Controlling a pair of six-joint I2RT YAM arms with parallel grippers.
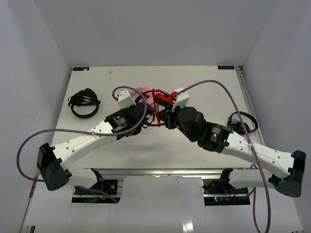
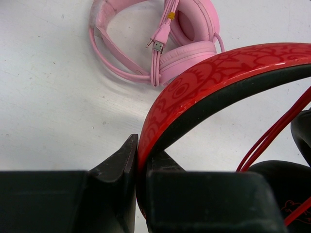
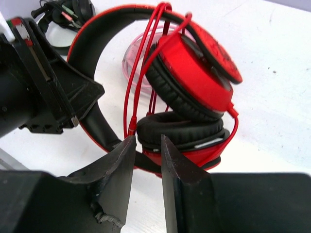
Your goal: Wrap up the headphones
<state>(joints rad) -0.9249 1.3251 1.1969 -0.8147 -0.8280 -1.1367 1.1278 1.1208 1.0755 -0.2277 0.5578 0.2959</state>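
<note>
My left gripper point(image 2: 143, 150): clamped on the headphones point(image 2: 218, 73). Both fingers press the red arch of the band at the bottom centre of my left wrist view. The band's black inner lining faces the finger on the right.

My right gripper point(image 3: 147, 141): jaws a narrow slit apart at the bottom centre of my right wrist view. I see nothing between them, and a black ear pad shows through the gap.

Cable point(image 3: 129, 87): thin and red, with several strands looped over the top of the band at the upper centre of my right wrist view. They run down past the ear cups. One strand reaches the tip of the finger on the left of that view, and I cannot tell whether it is caught there or only touching.

Ear cups: red shells with black pads. The upper ear cup point(image 3: 194, 73) is tilted at centre right, and the lower ear cup point(image 3: 182, 133) lies flat beneath it, just above my right fingertips.

Where the headphones are: in the overhead view, mid-table toward the far side, between my two grippers, which meet there.

Pink headphones point(image 2: 189, 58): on the table just behind the red band, at the upper centre of my left wrist view. Their pink cord and plug lie across them.

Black headphones point(image 1: 83, 103): upper left of the table in the overhead view, well apart from the red pair.

Second black set point(image 1: 243, 121): at the table's right edge, beside my right arm.

Table point(image 1: 97, 77): white.
</note>
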